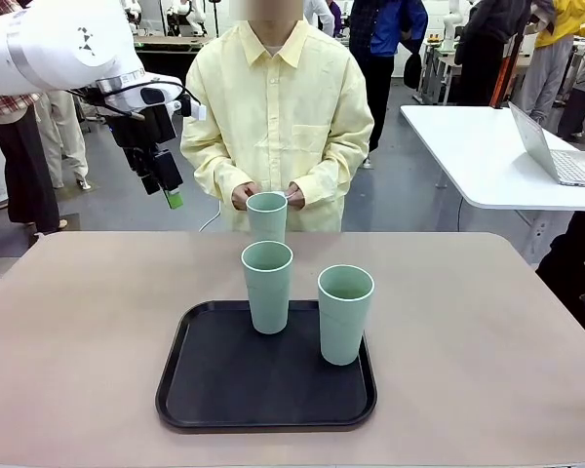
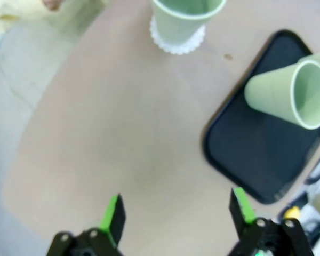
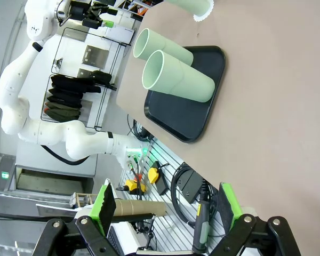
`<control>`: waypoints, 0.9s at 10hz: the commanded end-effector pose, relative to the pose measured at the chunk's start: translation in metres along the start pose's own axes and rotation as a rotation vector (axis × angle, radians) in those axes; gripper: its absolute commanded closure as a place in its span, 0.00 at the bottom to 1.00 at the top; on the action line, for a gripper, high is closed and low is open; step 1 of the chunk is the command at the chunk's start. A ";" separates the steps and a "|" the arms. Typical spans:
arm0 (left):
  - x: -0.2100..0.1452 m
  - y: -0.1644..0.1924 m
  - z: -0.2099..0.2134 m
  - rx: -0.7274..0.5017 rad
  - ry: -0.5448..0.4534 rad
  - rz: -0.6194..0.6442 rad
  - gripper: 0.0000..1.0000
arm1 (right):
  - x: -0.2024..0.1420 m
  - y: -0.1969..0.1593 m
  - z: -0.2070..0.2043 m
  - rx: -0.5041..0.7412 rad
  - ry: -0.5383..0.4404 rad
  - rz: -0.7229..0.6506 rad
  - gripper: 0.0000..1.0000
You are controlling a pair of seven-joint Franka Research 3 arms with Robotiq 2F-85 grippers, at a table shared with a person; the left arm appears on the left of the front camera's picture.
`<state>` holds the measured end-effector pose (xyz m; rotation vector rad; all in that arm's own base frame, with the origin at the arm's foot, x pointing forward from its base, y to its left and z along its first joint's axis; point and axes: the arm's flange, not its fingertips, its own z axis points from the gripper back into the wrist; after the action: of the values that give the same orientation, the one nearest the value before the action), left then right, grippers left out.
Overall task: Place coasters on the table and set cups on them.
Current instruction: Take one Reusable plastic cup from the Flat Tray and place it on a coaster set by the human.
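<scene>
status: one of three done, we reckon. far cup (image 1: 266, 216) sits upright on a coaster (image 2: 177, 44) on the tabletop (image 1: 88, 322), just in front of the person's hands (image 1: 265, 194). we can't tell what those hands hold. rear cup (image 1: 267, 286) and front cup (image 1: 345, 314) stand upright on the black tray (image 1: 205, 390), near each other, not touching. we see no coaster laid out for them.

left arm (image 1: 58, 44) hangs above the tabletop's far left, well apart from the tray. left jaws are wide with nothing between them, fingers (image 2: 113, 213) over bare tabletop. right jaws are wide and empty too, fingers (image 3: 104, 205) off the tabletop on the robot's side.

step in hand, as we read it: between cups, coaster two is due. next move calls for a coaster on bare tabletop beside the tray, then left jaws down around the rear cup, the nearer one. we'd come in from the tray's left so we don't clip the front cup. grip mid-wall since it tapers, lift straight, set it centred on the coaster.
</scene>
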<state>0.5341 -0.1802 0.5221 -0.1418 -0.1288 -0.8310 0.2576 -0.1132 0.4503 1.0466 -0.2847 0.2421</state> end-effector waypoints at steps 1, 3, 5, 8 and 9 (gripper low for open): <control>-0.042 -0.030 0.013 -0.012 -0.080 0.229 0.00 | 0.005 0.001 -0.001 0.031 -0.027 0.018 0.00; -0.092 -0.062 0.011 0.026 0.010 0.421 0.00 | 0.005 0.001 -0.001 0.031 -0.027 0.018 0.00; -0.127 -0.094 0.009 0.004 0.133 0.471 0.00 | 0.005 0.001 -0.001 0.031 -0.027 0.018 0.00; -0.174 -0.121 -0.004 0.010 0.108 0.515 0.00 | 0.005 0.001 -0.001 0.031 -0.027 0.018 0.00; -0.155 -0.104 -0.002 -0.004 0.143 0.476 0.00 | 0.005 0.001 -0.001 0.031 -0.027 0.018 0.00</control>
<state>0.3351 -0.1323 0.4994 -0.1097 0.0354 -0.3622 0.2576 -0.1131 0.4505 1.0475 -0.2846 0.2429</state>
